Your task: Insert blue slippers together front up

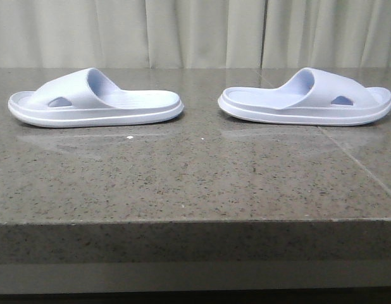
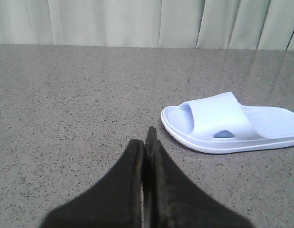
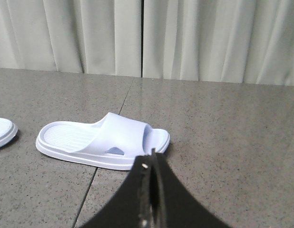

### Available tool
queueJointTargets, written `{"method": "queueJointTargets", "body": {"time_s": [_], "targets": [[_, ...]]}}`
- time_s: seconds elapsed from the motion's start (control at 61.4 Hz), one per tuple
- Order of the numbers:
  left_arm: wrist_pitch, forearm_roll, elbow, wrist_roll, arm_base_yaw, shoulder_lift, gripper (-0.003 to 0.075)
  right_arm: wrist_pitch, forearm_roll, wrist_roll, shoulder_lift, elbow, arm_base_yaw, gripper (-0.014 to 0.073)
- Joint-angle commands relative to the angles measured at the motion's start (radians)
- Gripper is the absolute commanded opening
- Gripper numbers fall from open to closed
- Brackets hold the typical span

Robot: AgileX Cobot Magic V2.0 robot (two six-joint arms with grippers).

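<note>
Two pale blue slippers lie flat on the grey stone table, heel to heel with a gap between them. The left slipper (image 1: pixel 94 101) points its toe to the left; it also shows in the left wrist view (image 2: pixel 232 123). The right slipper (image 1: pixel 306 100) points its toe to the right; it also shows in the right wrist view (image 3: pixel 104 140). My left gripper (image 2: pixel 147 142) is shut and empty, short of the left slipper's toe. My right gripper (image 3: pixel 153 159) is shut and empty, just short of the right slipper's toe. Neither gripper shows in the front view.
The stone table (image 1: pixel 195 177) ends in a front edge near the camera. A seam between slabs (image 1: pixel 353 158) runs across its right side. Pale curtains (image 1: pixel 195 31) hang behind the table. The heel of the left slipper (image 3: pixel 2 132) peeks into the right wrist view.
</note>
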Motion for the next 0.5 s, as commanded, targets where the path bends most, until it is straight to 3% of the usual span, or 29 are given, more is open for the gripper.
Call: {"method": "queueJointTargets", "body": {"time_s": [0.0,0.326,0.407,0.488], "targets": [[-0.066,0.001,-0.073,-0.01,-0.001,0.055,-0.0019,-0.06,-0.01,-0.006,0.059,-0.08,-0.006,-0.006],[-0.087,-0.001,-0.08,-0.01,-0.001,0.061,0.0009,-0.097,-0.01,-0.006,0.075,-0.092,-0.006,-0.0058],[-0.085,-0.001,-0.08,-0.01,-0.001,0.061,0.0119,-0.097,-0.01,-0.006,0.075,-0.092,-0.006,-0.0023],[-0.085,-0.001,-0.08,-0.01,-0.001,0.061,0.0302,-0.098,-0.01,-0.006,0.075,-0.092,-0.006,0.01]]}}
